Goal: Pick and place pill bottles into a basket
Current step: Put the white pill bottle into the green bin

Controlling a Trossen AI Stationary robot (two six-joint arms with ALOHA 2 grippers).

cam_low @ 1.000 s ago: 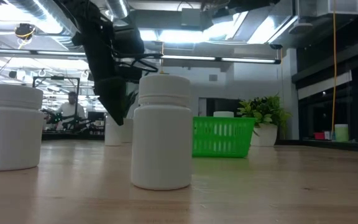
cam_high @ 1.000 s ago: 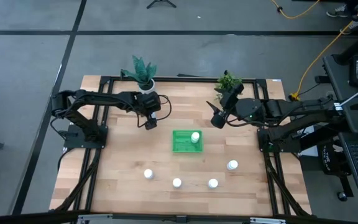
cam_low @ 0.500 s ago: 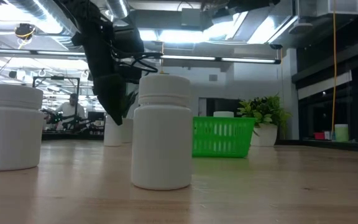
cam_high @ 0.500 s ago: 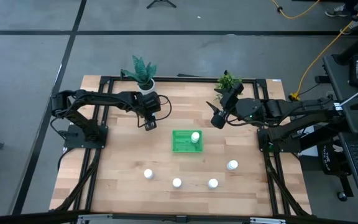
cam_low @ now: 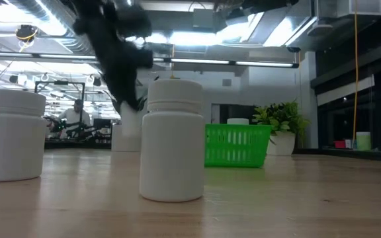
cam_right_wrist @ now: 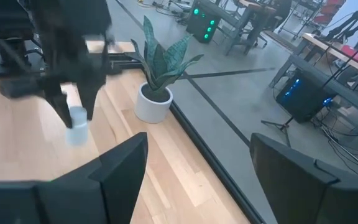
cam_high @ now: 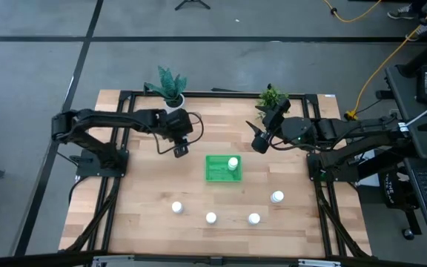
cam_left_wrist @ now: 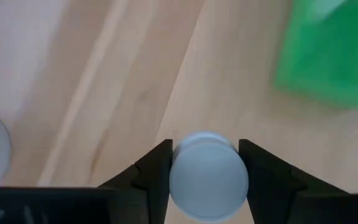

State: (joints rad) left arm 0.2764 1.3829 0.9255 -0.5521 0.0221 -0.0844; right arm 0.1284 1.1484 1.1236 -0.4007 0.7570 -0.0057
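left tool [cam_left_wrist: 209, 163] clamped on pill bottle [cam_left_wrist: 209, 183], above counter [cam_high: 147, 193] beside basket [cam_high: 215, 171]; right tool [cam_high: 259, 144] fingers spread, empty, near back plant [cam_high: 270, 97].

Six white pill bottles and one green basket on my tabletop.

The basket [cam_high: 223, 168] is a small bright green rectangular tray with low slatted walls, sitting flat near the middle of the tabletop. One bottle [cam_high: 233, 162] stands upright inside it, in the corner toward my right arm. Another bottle [cam_left_wrist: 209, 176] is pinched between the fingers of my left claw [cam_high: 178, 150], its round white cap facing the wrist camera, above the tabletop beside the basket. Four more bottles stand upright on the near half of the tabletop, well apart from the basket: three in a loose row [cam_high: 176, 208], [cam_high: 210, 218], [cam_high: 253, 219], and a fourth [cam_high: 276, 197] nearer my right side.
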